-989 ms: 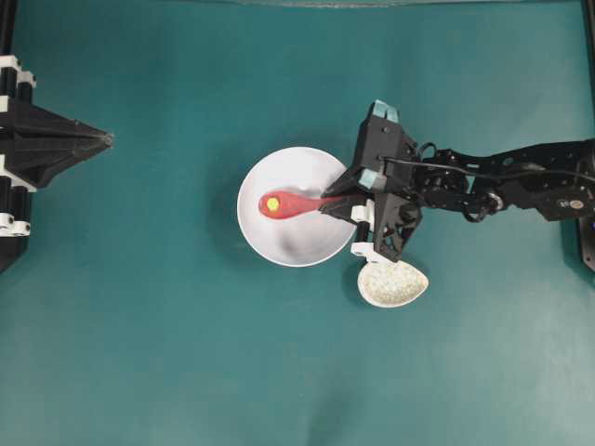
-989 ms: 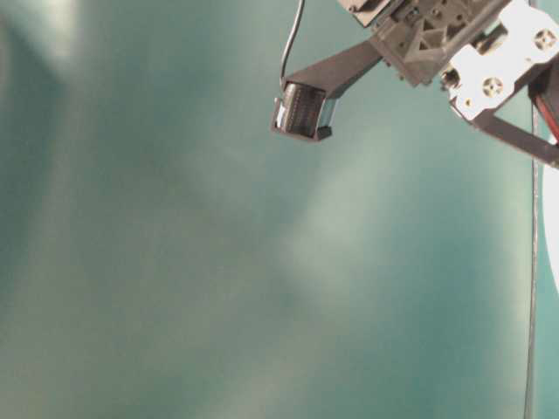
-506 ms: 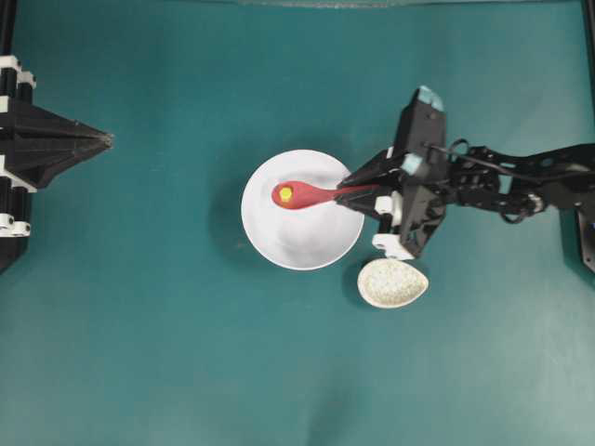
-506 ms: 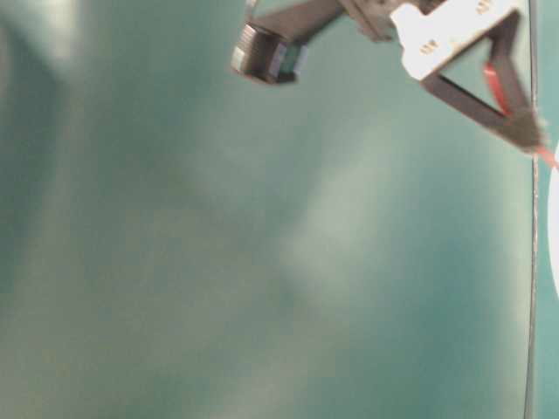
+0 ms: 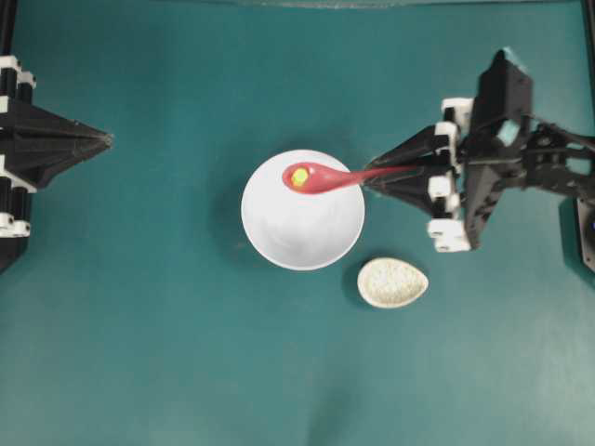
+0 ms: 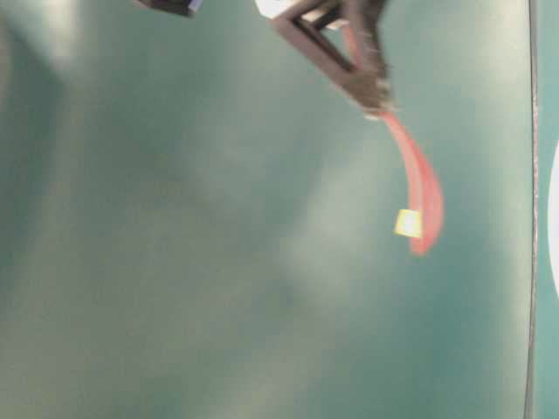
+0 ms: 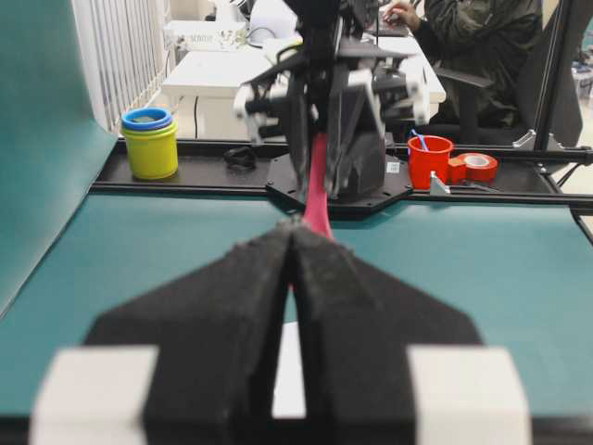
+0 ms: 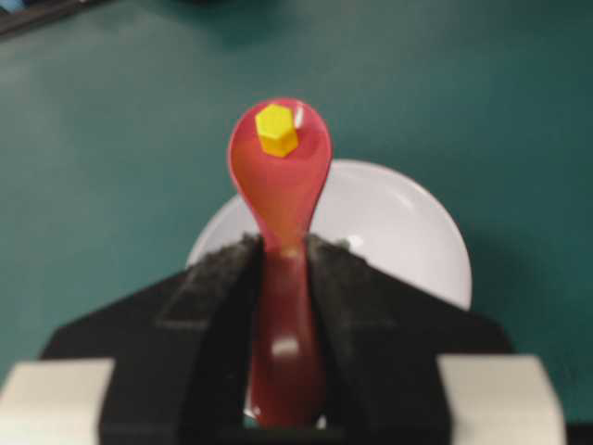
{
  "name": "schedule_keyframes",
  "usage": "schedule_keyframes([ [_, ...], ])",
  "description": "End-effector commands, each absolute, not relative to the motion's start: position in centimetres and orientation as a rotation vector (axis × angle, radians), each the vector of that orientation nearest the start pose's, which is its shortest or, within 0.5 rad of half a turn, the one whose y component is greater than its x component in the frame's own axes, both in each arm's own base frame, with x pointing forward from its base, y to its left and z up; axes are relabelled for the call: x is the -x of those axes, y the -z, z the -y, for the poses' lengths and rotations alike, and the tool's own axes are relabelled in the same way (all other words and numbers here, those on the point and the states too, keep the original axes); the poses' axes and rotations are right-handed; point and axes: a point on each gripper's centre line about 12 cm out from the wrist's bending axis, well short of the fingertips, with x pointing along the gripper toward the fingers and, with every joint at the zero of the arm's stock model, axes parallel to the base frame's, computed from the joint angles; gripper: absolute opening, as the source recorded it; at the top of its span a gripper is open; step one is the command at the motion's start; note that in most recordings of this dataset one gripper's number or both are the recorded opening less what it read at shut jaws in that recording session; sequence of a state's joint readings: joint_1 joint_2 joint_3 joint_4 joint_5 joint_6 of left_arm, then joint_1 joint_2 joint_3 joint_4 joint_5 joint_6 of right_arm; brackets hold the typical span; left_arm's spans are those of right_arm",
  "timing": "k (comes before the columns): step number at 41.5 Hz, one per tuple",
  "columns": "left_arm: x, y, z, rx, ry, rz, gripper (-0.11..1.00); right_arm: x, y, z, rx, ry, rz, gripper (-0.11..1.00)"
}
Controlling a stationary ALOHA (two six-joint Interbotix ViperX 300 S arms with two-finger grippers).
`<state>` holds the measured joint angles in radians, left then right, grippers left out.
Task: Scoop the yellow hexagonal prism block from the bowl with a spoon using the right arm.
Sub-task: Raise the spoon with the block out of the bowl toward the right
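While the right gripper [image 5: 372,177] pulls back toward the table's right edge, jaws clamped on the spoon [image 5: 327,177] handle, the scoop lifts clear of the bowl [image 5: 302,228], hanging over its far rim with the yellow block [image 5: 299,176] aboard. Scoop looks done! Left gripper [image 7: 292,246] sits closed, idle.

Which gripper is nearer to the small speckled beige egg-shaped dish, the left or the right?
Right. The right gripper, holding the red spoon, is just up-right of the speckled dish; the left gripper sits shut, far across the table.
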<state>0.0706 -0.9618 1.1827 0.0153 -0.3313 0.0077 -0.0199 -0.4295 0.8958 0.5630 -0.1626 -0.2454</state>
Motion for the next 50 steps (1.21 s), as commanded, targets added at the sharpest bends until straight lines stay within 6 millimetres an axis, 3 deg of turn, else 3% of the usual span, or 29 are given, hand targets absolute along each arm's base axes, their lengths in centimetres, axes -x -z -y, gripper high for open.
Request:
schedule_keyframes([
  [1,-20.0,-29.7,-1.4,-0.03,-0.069,0.116,0.03,-30.5,-27.4,1.6,-0.288,0.143,-0.244,0.24],
  [9,-20.0,-29.8,-1.4,-0.03,-0.069,0.119,0.03,-30.5,-28.6,1.7,-0.282,0.139,-0.211,0.24],
  [50,-19.9,-29.3,-1.8,-0.03,-0.09,0.108,0.03,-32.4,-28.7,1.8,-0.289,0.141,-0.221,0.24],
])
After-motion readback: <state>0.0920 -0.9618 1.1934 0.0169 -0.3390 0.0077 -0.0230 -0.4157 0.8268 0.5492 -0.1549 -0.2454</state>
